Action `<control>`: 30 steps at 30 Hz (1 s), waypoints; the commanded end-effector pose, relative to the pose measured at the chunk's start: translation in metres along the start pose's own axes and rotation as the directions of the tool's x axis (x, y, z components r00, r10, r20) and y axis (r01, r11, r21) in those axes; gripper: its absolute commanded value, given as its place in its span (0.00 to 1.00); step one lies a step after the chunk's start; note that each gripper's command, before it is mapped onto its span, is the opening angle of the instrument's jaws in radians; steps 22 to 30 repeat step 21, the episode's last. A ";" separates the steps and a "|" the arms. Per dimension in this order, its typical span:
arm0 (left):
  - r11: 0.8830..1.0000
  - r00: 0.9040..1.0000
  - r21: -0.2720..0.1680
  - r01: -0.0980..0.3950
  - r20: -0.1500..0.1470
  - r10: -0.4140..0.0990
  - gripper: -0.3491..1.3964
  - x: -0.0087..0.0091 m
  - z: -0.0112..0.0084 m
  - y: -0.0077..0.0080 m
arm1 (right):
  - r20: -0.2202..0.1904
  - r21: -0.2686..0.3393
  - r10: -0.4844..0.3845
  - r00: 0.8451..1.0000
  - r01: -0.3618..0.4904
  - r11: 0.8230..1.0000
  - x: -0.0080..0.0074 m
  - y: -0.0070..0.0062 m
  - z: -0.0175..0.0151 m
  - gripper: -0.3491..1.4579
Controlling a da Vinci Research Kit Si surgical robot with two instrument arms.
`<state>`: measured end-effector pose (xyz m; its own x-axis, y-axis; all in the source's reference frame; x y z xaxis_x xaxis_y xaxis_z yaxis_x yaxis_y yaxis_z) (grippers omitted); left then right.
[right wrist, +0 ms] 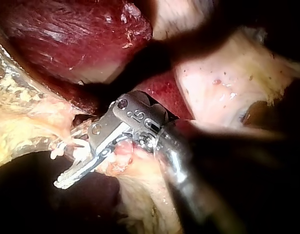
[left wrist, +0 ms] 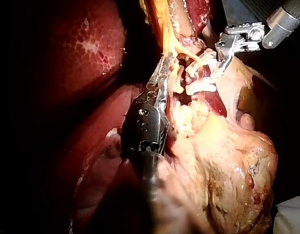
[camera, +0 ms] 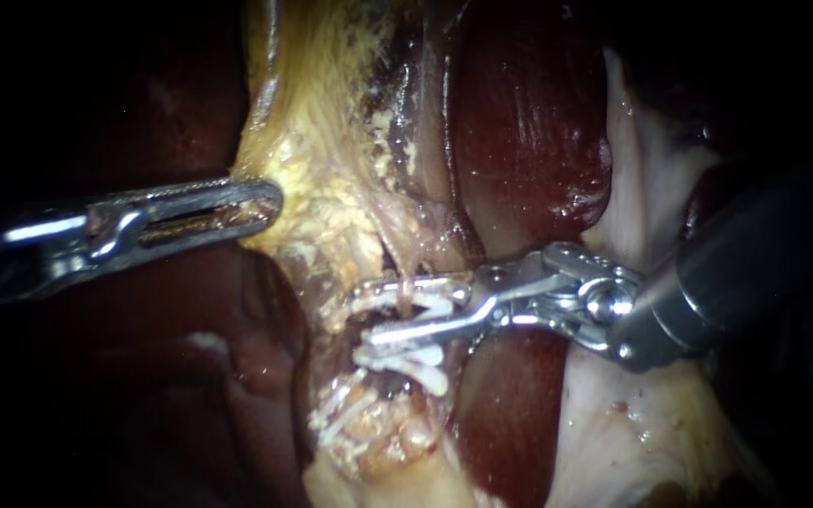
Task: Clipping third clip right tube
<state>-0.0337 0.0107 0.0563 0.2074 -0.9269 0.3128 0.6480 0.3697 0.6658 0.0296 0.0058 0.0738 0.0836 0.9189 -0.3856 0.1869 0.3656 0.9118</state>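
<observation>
Endoscope view: right instrument (camera: 369, 318) comes in from 3 o'clock, jaws spread astride the thin right tube (camera: 405, 288), which sits at centre with its long axis 12-to-6. White clips (camera: 422, 357) cross it toward 6, lying 3-to-9. Left instrument (camera: 270, 199) pinches yellow tissue (camera: 322, 169) toward 9.

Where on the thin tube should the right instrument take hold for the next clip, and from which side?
Likely the bare stretch of tube just above the white clips, from the right, jaws crosswise: the tube runs upright there, and the right instrument, jaws open, straddles it.
</observation>
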 end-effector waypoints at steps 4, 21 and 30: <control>1.000 1.000 -0.001 0.000 0.000 0.000 0.00 0.0000 0.0000 0.0000 | 0.000 -0.003 0.000 1.000 0.000 1.000 -0.0002 0.0001 -0.0004 0.15; 1.000 1.000 -0.001 0.000 0.000 0.000 0.00 0.0000 0.0000 0.0000 | 0.039 -0.129 0.059 0.997 -0.054 0.990 -0.0007 0.0010 -0.0015 0.00; 1.000 1.000 -0.001 0.000 0.000 0.000 0.00 0.0000 0.0000 0.0000 | 0.039 -0.129 0.059 0.997 -0.054 0.990 -0.0007 0.0010 -0.0015 0.00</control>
